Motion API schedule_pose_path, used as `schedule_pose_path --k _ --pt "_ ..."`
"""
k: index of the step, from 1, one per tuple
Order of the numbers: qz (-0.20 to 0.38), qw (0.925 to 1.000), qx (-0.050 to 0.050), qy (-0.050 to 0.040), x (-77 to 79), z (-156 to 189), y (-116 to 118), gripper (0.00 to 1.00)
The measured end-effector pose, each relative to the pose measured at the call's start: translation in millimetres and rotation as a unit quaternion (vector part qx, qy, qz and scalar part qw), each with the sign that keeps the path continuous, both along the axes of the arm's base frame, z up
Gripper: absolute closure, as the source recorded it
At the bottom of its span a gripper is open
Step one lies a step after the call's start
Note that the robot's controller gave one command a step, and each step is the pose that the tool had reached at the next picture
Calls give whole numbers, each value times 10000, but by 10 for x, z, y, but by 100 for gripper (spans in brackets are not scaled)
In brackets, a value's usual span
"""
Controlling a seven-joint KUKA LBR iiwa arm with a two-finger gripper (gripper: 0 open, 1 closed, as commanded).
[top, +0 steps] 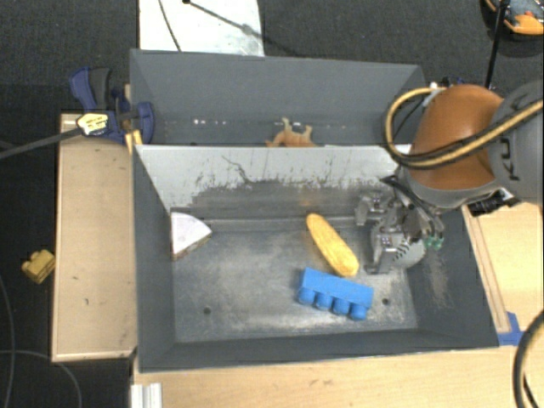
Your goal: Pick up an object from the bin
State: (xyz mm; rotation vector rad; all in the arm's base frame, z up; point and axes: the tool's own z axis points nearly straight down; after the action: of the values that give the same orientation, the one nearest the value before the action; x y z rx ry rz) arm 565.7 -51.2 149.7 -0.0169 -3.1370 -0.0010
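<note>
Yellow banana-shaped piece (pixel 331 244): lies flat on the bin's floor, right of the middle, and is the thing nearest the gripper.
Long axis: runs on a slant, from its upper end toward the back wall down to its lower end toward the front right.
Direction from the gripper: the piece lies just beside the gripper (pixel 382 253), on its left in the camera view; its lower end is the part closest to the tool.
Contact: none that can be seen; the gripper stands next to the piece, not round it.
Gripper's closure: cannot be told from this view, since the metal parts run together against the grey floor.
Judgement on the next move: a grasp would likely call for a short shift left and a wrist turn so that the jaws close across the slanted axis, not along it.
Blue ridged block (pixel 334 293): just in front of the yellow piece's lower end, very near it; touching or not, I cannot say. It could crowd a grasp taken low on the piece.
White wedge (pixel 187 231): well apart, against the left wall.
Bin (pixel 246 291): grey metal, with a scuffed floor.
Arm pose: reaches in from the right and bends down into the bin's right side, its orange wrist cover (pixel 450 134) above the gripper.
</note>
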Motion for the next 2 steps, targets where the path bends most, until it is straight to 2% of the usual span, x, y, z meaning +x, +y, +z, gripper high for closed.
schedule_pose_path --k 1,2 --pt "5 10000 -4 -39 15 47 0 0" --pt "-195 9998 -3 -44 84 -153 144 0"
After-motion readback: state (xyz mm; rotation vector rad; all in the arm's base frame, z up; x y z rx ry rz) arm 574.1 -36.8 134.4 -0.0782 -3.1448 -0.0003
